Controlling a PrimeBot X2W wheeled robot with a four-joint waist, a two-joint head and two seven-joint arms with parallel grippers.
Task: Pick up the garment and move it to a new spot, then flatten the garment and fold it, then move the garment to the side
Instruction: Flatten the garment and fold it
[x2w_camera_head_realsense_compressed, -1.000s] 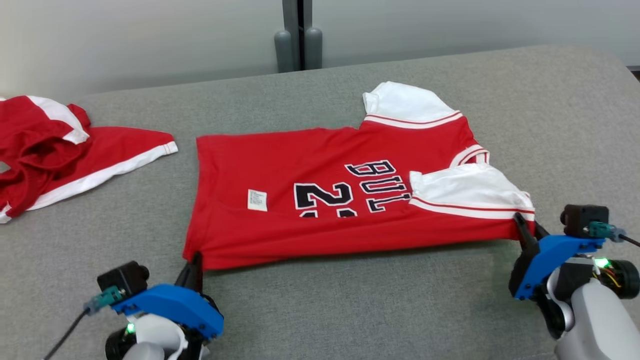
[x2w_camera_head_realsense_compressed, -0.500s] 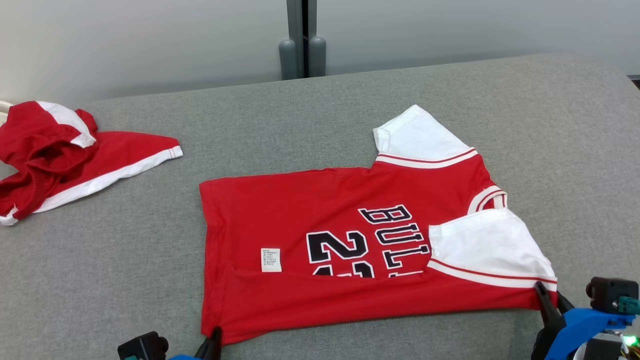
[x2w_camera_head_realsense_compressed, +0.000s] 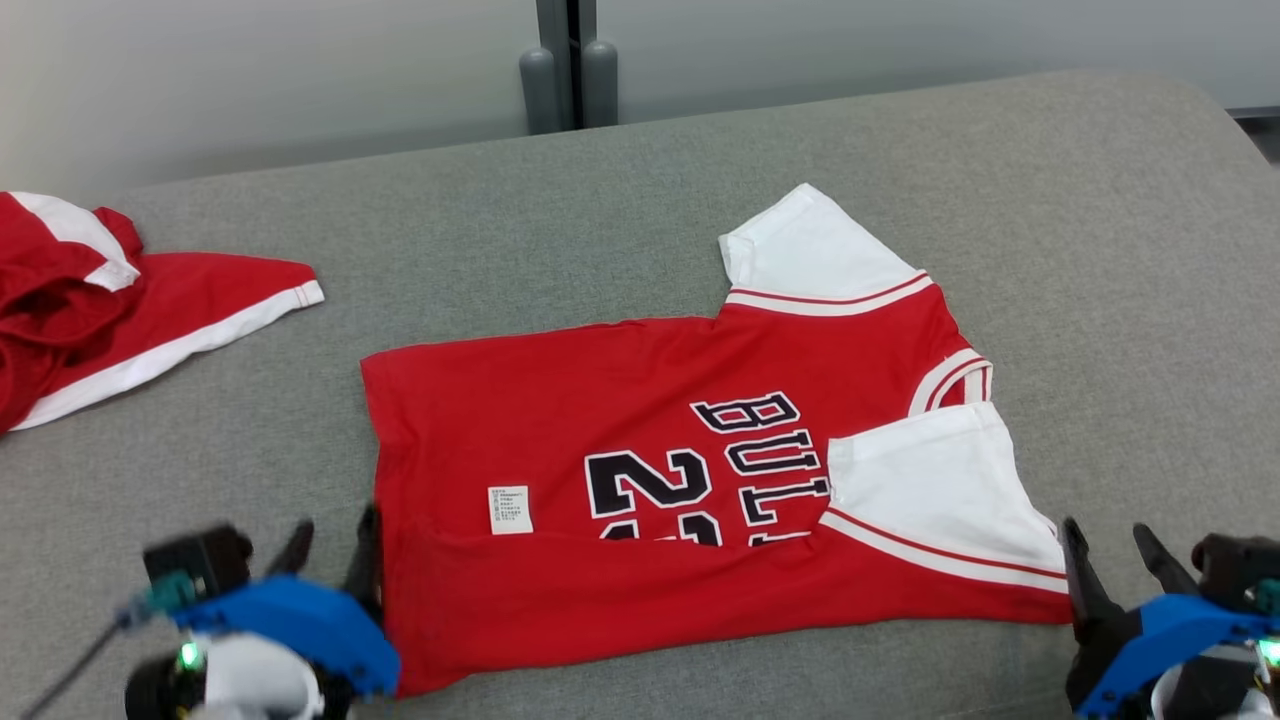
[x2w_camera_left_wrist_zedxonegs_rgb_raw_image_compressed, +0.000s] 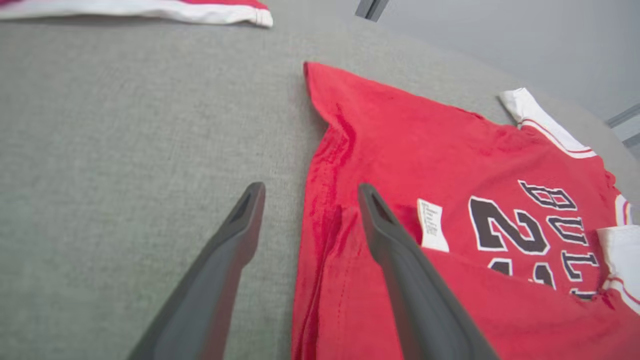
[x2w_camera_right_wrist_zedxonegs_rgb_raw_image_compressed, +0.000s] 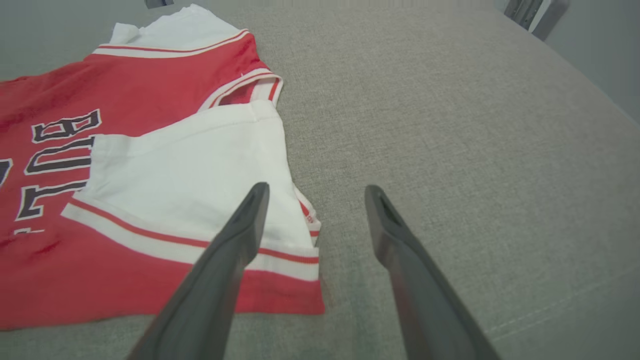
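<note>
The garment, a red jersey with white sleeves and black lettering, lies flat on the grey padded surface. Its near long edge is folded up over the lower part of the number. My left gripper stands open at the garment's near left corner, holding nothing. In the left wrist view the left gripper straddles the garment's left hem, one finger over the cloth, the other over bare surface. My right gripper is open beside the near right corner. In the right wrist view the right gripper hangs over the garment's sleeve edge.
A second red and white garment lies crumpled at the far left, and its white hem shows in the left wrist view. A grey post stands against the wall behind the surface. Bare grey surface stretches to the right of the jersey.
Both grippers have opened and let go of the garment's near corners, which now rest on the surface. The head camera has shifted.
</note>
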